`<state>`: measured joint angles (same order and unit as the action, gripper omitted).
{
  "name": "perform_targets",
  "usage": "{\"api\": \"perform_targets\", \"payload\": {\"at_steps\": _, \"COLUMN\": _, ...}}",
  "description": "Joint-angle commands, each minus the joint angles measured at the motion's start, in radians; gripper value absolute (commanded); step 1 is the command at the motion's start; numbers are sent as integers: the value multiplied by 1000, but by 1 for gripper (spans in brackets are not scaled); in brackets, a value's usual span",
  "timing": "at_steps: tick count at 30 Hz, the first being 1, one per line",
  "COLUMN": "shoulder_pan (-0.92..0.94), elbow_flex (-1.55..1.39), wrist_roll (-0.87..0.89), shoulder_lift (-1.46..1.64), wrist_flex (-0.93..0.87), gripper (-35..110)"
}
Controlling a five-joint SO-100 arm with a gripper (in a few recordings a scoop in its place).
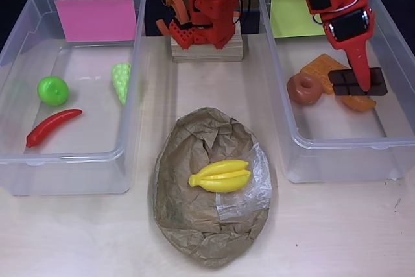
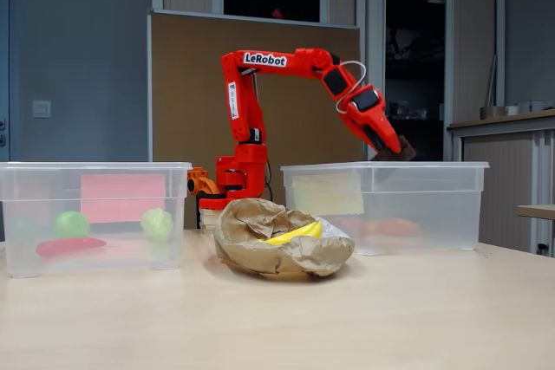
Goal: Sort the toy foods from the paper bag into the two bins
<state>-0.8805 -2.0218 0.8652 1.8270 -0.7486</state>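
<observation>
Pale wood bench (image 1: pixel 337 238), office room with a brown board (image 2: pixel 182 84) behind. Tool (image 1: pixel 364 77) clenched on the chocolate (image 1: pixel 347 82) above the right bin (image 1: pixel 395 154). Bananas (image 1: pixel 220 176) on the paper bag (image 1: pixel 194 225); chili (image 1: pixel 52 128) in the left bin (image 1: pixel 65 180)

table (image 1: pixel 337 231) – 2 bins (image 1: pixel 78 89) (image 1: pixel 343 82) | paper bag (image 1: pixel 194 212) | arm base (image 1: pixel 206 48)

Light: bright, even from above | shadows: soft under the paper bag (image 1: pixel 211 189) | glare: faint on bin rims | focus: both views slightly soft, grainy
</observation>
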Motion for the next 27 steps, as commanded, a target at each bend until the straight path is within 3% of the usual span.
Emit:
{"api": "perform_targets", "payload": {"at_steps": 1, "shoulder_pan": -23, "elbow_flex": -86, "wrist_roll": -28, "shoulder_lift": -14, "wrist_flex": 195, "gripper": 11}}
{"api": "perform_targets", "payload": {"at_steps": 14, "shoulder_pan": -103, "elbow_flex": -299, "wrist_roll": -31, "shoulder_lift": -218, "wrist_flex": 721, "gripper": 20}}
{"api": "perform_targets", "payload": {"at_steps": 27, "shoulder_pan": -192, "elbow_flex": -293, "wrist_roll": -104, "shoulder_lift": -192, "wrist_flex": 761, "gripper": 39}}
